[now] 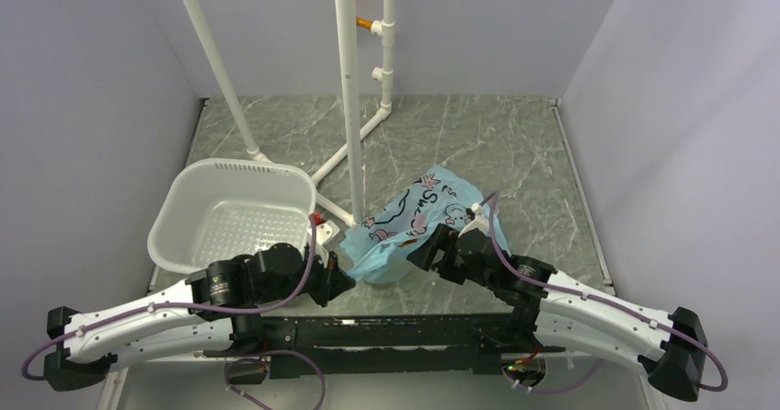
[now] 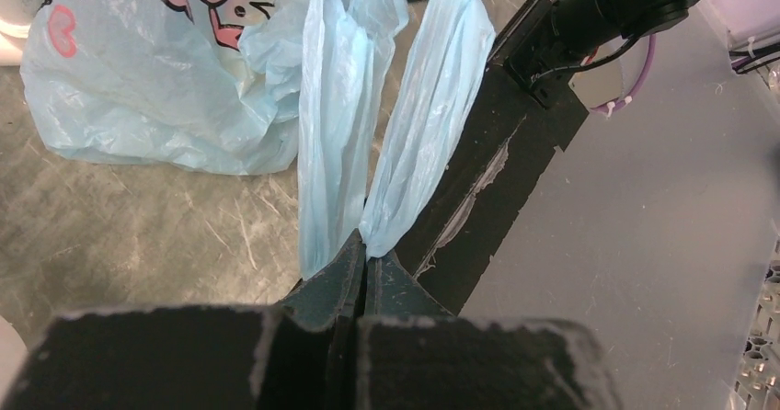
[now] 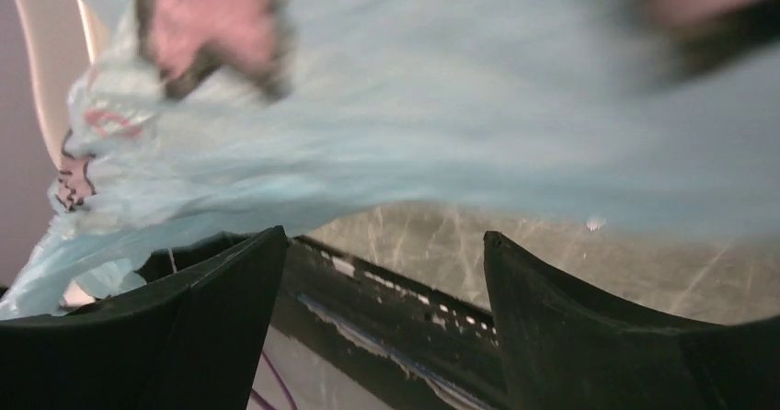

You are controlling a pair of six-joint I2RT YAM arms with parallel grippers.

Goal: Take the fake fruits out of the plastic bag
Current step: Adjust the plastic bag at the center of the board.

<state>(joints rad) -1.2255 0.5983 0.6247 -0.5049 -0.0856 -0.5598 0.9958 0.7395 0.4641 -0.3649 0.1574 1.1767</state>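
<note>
The plastic bag (image 1: 418,215) lies crumpled on the marble-patterned table, light blue with pink and black print. My left gripper (image 2: 366,252) is shut on the bag's loop handles (image 2: 386,107), which stretch taut from its tips back to the bag's body (image 2: 156,88). In the top view this gripper (image 1: 345,278) sits at the bag's near-left corner. My right gripper (image 3: 382,240) stands open with nothing between its fingers, and the bag (image 3: 414,107) hangs blurred just above them. From the top it (image 1: 425,244) is at the bag's near-right side. The fake fruits are hidden, but for an orange-yellow bit of one in the bag's opening.
A white perforated basket (image 1: 184,210) stands at the left. A small red thing (image 1: 317,218) shows beside its right rim; what it is I cannot tell. White pipe posts (image 1: 349,88) rise behind the bag. The black base rail (image 1: 386,327) runs along the near edge.
</note>
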